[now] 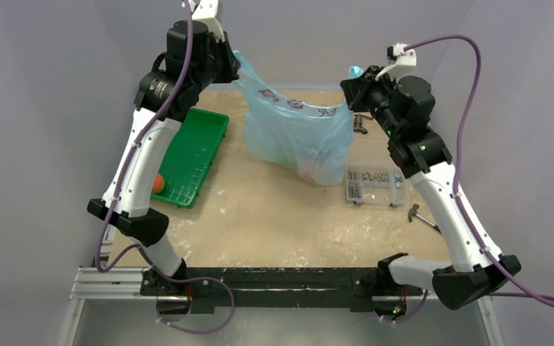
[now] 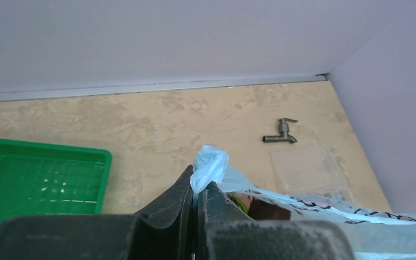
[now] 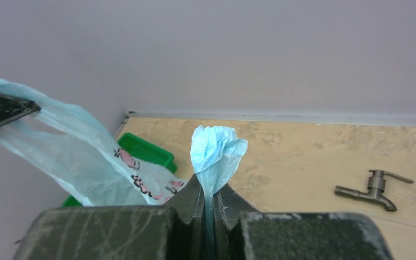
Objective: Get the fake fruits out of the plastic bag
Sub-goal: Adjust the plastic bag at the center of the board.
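Note:
The light-blue plastic bag hangs stretched between my two grippers above the back of the table. My left gripper is shut on one handle. At the other end, the second handle is pinched in my shut right gripper. Through the bag's mouth in the left wrist view I see a green fruit and a dark maroon fruit. A peach-coloured shape shows through the bag's bottom. An orange-red fruit lies in the green tray.
A clear plastic box of small metal parts stands right of the bag, and its flat lid lies nearby. A metal tap lies at the back right. A hammer rests by the right arm.

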Robot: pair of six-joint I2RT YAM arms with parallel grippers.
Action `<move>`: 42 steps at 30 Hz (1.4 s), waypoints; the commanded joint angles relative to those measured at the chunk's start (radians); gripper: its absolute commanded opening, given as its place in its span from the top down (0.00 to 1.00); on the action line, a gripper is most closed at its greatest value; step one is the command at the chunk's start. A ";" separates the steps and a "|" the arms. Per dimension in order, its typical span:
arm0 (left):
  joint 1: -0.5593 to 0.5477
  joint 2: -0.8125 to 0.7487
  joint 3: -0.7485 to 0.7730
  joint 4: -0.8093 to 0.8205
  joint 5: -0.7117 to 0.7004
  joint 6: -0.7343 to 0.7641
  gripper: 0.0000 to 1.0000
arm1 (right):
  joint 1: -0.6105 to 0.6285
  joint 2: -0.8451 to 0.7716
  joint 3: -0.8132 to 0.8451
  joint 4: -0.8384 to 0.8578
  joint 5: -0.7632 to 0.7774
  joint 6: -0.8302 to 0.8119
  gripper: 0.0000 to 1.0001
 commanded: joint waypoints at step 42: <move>0.011 -1.349 -1.422 -0.093 0.243 -0.780 0.33 | 0.523 -0.239 -0.615 0.225 -0.168 0.215 0.88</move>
